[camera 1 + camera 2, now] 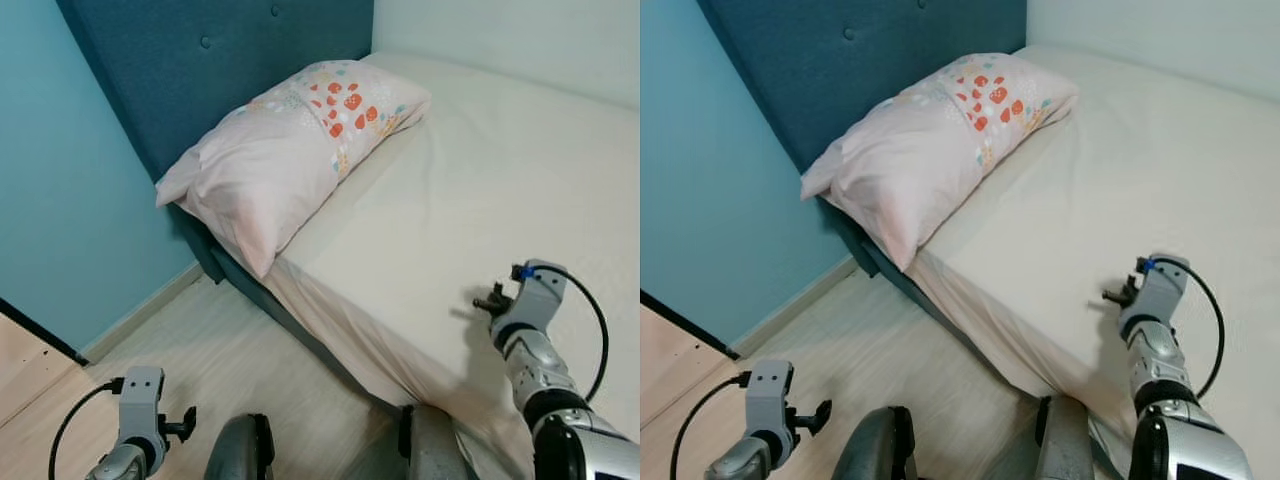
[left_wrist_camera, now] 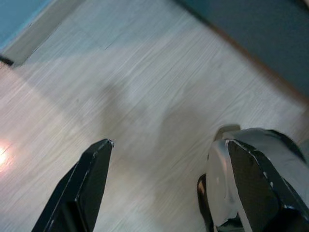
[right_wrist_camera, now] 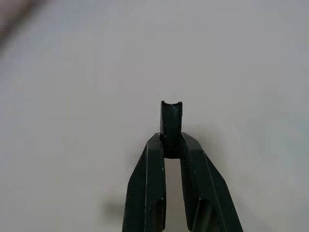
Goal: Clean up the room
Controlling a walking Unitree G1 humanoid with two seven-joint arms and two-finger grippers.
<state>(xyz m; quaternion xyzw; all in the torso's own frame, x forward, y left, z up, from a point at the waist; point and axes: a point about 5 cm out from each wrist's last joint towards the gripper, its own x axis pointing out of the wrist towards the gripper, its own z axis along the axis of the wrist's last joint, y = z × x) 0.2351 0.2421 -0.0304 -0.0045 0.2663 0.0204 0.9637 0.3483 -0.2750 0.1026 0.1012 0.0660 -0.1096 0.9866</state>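
The bed (image 1: 470,200) serves as the landmark. Nearest the camera, off its near side and low over the pale wood floor (image 1: 230,350), hangs the left gripper (image 2: 164,188); its two black fingers stand well apart with nothing between them, bare floorboards showing in the gap. The robot's own silver body parts sit just beside it, between that gripper and the bed's near edge.

On the bed itself, close to that near edge, the right gripper (image 3: 172,145) reaches out over the cream sheet (image 1: 500,150) — its fingers are pressed together at the tips, pinching a small dark notched piece, whose nature I cannot tell.

Farther along, at the head of the bed against the teal tufted headboard (image 1: 230,60), lies the pillow (image 1: 290,150). It is pale pink, plump and slightly creased, with a patch of red-orange and pastel dots toward its far end — one corner overhangs the bed's side, above the floor. Beyond the headboard stands a light blue wall (image 1: 70,180).
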